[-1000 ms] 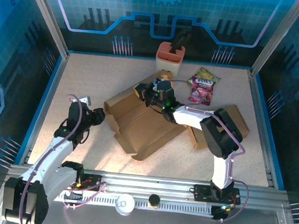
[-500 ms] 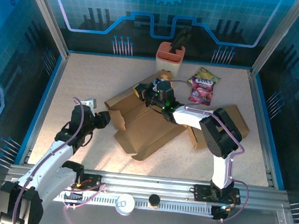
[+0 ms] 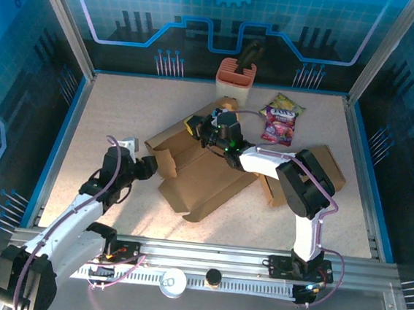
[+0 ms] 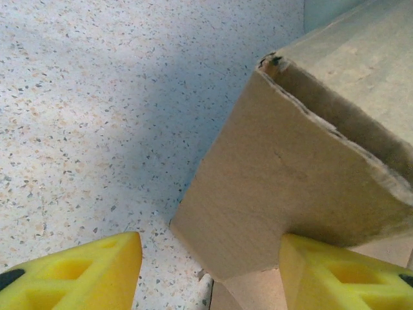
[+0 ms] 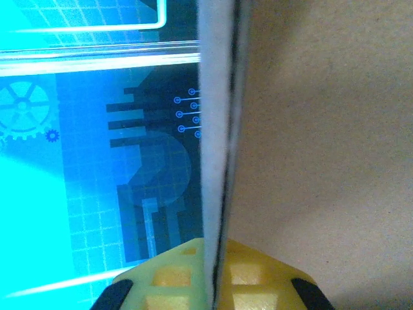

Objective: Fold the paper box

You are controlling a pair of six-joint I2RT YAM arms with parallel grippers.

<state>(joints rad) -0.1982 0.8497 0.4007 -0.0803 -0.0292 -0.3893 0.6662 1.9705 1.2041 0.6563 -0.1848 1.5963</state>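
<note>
We were early in the fold: the box point(image 3: 203, 178) stood partly folded in the middle of the desk point(image 3: 116, 110), some of its walls already raised (plenty left to do). Our right fingers point(image 5: 258, 287) were clenched on a far panel's edge. Our left fingers point(image 4: 77, 271) were spread apart, with the box's left flap just ahead between them.

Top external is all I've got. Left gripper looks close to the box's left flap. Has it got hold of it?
Observer: No. The left wrist view shows the left gripper open. A corner of the raised flap sits between its spread yellow fingers, not clamped.
Operator: Right side gripping anything?
Observer: Yes. The right wrist view shows the right gripper shut on a panel edge of the paper box.
</note>
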